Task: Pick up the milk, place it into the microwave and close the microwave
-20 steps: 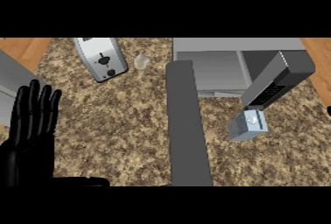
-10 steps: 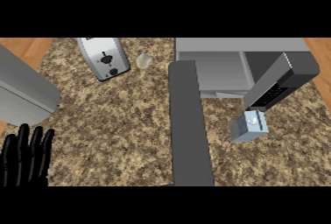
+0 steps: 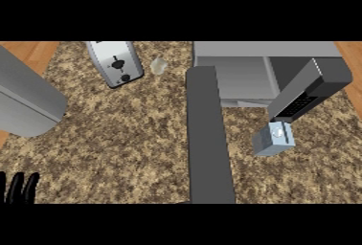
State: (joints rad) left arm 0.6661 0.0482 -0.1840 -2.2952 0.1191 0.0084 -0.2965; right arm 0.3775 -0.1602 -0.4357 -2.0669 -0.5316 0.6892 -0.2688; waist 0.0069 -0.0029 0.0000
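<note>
Left hand at lower-left edge, fingers straight — one milk carton beside one open microwave.

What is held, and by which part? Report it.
Nothing visibly: the milk stands alone on the counter; the left robot hand is open.

Speckled brown stone desk, wood floor showing past its far corners. Far left: silver toaster, small clear object just beside it. Far right: microwave, door swung open; milk carton on the desk near the door's edge.
</note>
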